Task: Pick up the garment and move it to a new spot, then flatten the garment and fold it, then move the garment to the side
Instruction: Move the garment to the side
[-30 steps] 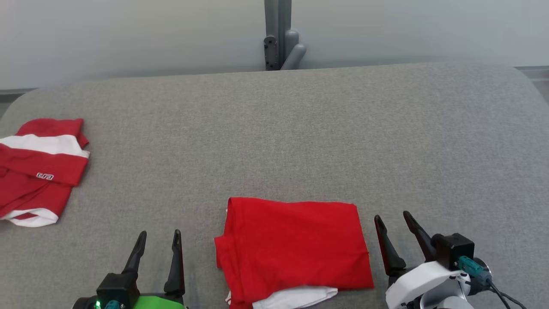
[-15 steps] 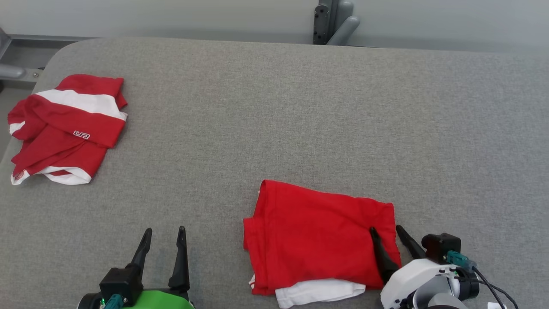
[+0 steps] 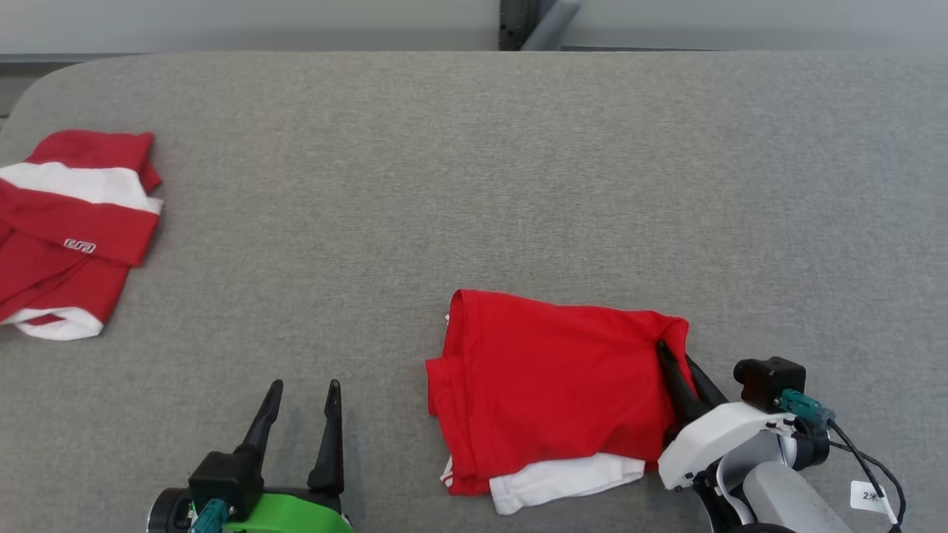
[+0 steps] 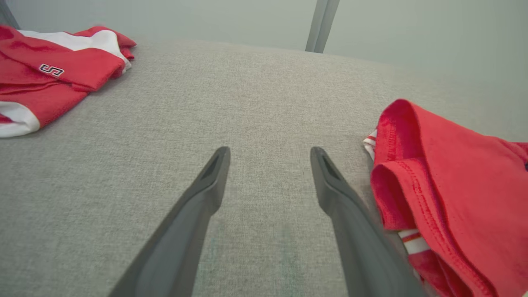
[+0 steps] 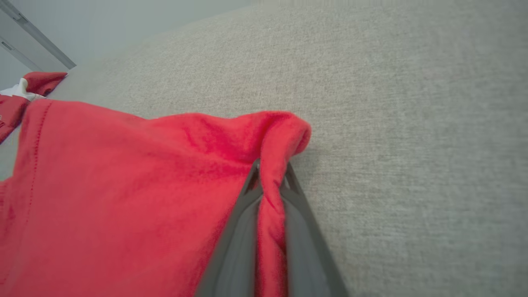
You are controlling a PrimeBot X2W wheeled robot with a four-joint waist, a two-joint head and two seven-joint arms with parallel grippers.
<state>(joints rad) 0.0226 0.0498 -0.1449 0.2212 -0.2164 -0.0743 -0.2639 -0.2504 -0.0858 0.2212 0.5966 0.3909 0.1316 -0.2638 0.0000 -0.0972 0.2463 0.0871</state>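
A folded red garment with a white layer showing at its near edge lies on the grey table, near the front and right of centre. My right gripper is shut on the garment's right edge; in the right wrist view the red cloth is pinched between the two dark fingers and bunched up above their tips. My left gripper stands open over bare table to the left of the garment, with nothing between its fingers.
A second red-and-white striped garment lies crumpled at the table's far left edge, also visible in the left wrist view. A grey post stands behind the table's far edge. Bare grey cloth spreads across the middle and right.
My right gripper has gone from open beside the garment to shut on its right edge, bunching the cloth. The head camera has shifted, so the whole picture has moved. The left gripper stays open.
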